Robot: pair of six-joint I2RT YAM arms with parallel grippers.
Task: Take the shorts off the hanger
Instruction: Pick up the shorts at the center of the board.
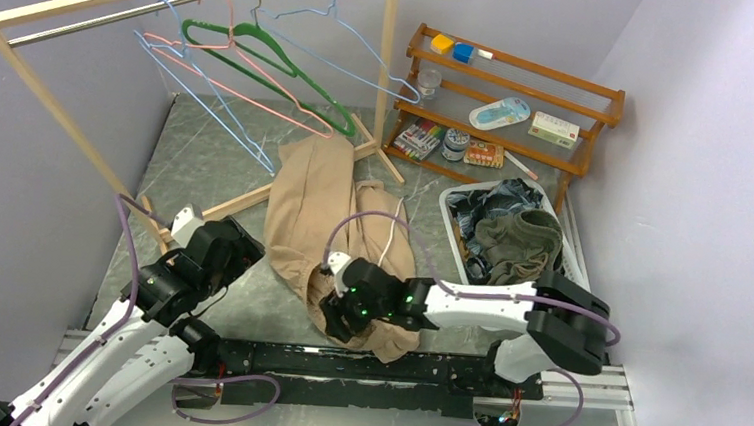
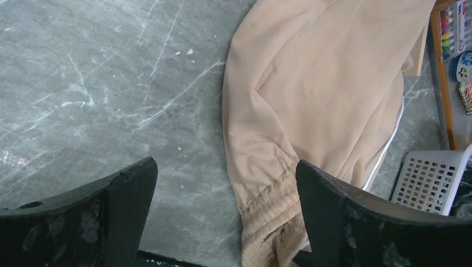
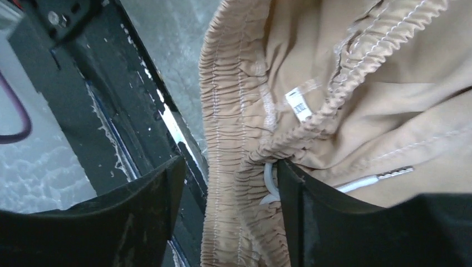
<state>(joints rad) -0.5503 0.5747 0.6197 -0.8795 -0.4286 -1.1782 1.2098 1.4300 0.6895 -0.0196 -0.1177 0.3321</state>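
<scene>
Lying crumpled on the table (image 1: 196, 170), the tan shorts (image 1: 313, 204) sit between the two arms, off the hangers (image 1: 264, 55). Right claw (image 3: 229, 164) open, its jaws straddling the elastic waistband (image 3: 234, 105). Left claw (image 2: 226, 162) open too, over the table just beside the cloth.

Reads matt woven cloth on tan shorts (image 1: 313, 209), ruched waistband (image 3: 234, 111). Grey marbled tabletop (image 2: 83, 83), faint sheen. Coated wire hangers (image 1: 293, 67), bare wood rack (image 1: 50, 103), perforated white plastic basket (image 2: 428, 178).
</scene>
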